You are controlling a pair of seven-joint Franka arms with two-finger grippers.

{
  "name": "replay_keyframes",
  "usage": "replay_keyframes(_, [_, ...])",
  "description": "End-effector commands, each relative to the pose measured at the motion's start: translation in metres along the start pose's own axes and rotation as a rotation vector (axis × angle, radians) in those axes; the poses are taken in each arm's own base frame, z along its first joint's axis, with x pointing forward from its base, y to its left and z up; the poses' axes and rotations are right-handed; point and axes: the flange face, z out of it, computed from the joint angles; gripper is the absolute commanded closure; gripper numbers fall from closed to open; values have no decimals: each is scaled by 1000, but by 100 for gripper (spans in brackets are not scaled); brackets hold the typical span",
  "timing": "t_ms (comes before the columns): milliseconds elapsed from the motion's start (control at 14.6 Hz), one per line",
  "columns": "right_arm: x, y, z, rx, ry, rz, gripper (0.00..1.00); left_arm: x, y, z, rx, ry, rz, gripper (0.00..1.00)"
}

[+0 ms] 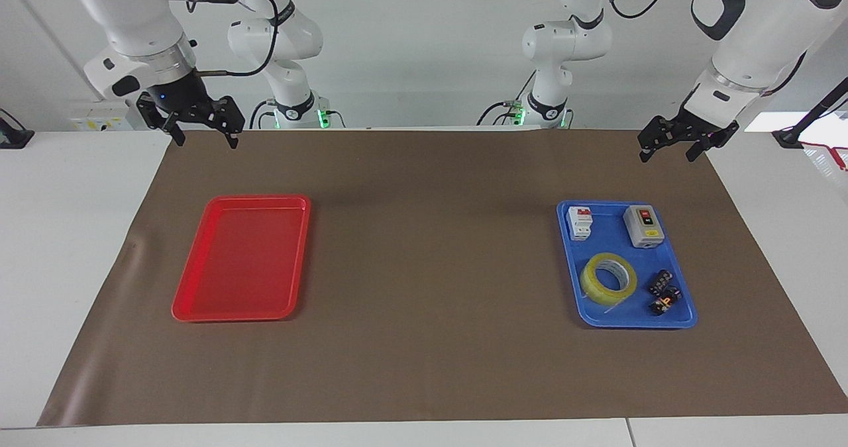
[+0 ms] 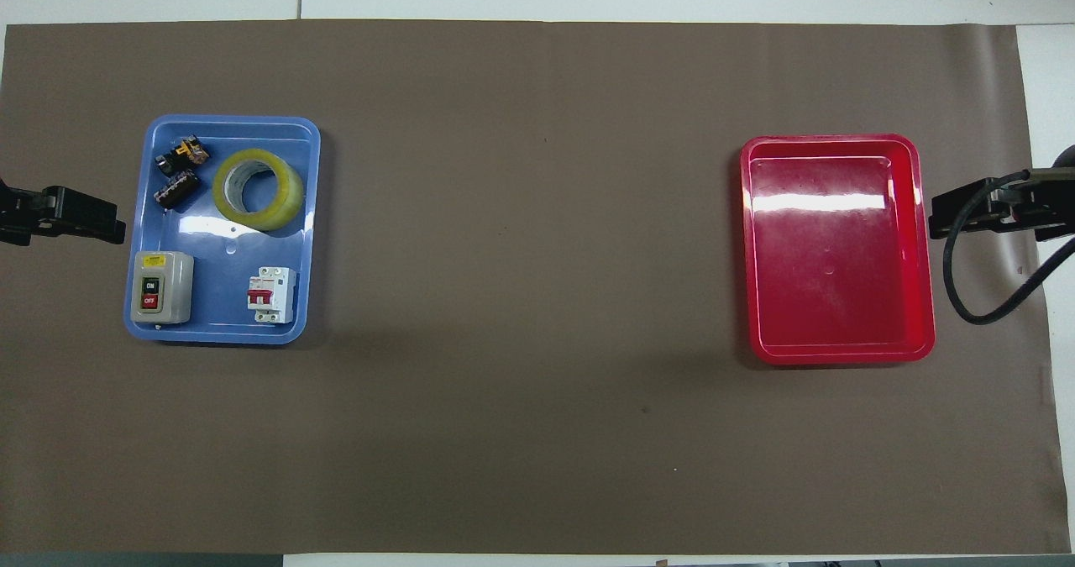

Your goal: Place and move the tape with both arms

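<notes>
The tape (image 1: 608,279) is a yellow translucent roll with a white core. It lies flat in the blue tray (image 1: 629,323) at the left arm's end of the table, and also shows in the overhead view (image 2: 258,189). My left gripper (image 1: 668,154) hangs open and empty above the brown mat's edge, beside the blue tray (image 2: 231,336) and level with its middle; part of it shows in the overhead view (image 2: 92,214). My right gripper (image 1: 205,139) hangs open and empty over the mat near the red tray (image 1: 199,314); it also shows in the overhead view (image 2: 966,212). Both arms wait.
The blue tray also holds a grey switch box (image 1: 643,226), a white circuit breaker (image 1: 580,222) and small black parts (image 1: 664,291). The red tray (image 2: 840,355) holds nothing. The green-lit bases of my two white arms stand at the robots' edge of the table.
</notes>
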Motion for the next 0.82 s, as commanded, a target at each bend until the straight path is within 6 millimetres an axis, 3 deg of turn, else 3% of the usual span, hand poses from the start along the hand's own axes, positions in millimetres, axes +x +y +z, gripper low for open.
replay_keyframes(0, [-2, -1, -5, 3, 13, -7, 0, -7, 1, 1, -18, 17, 14, 0])
replay_keyframes(751, [-5, 8, 1, 4, -12, 0, 0, -8, 4, 1, -17, 22, 17, 0])
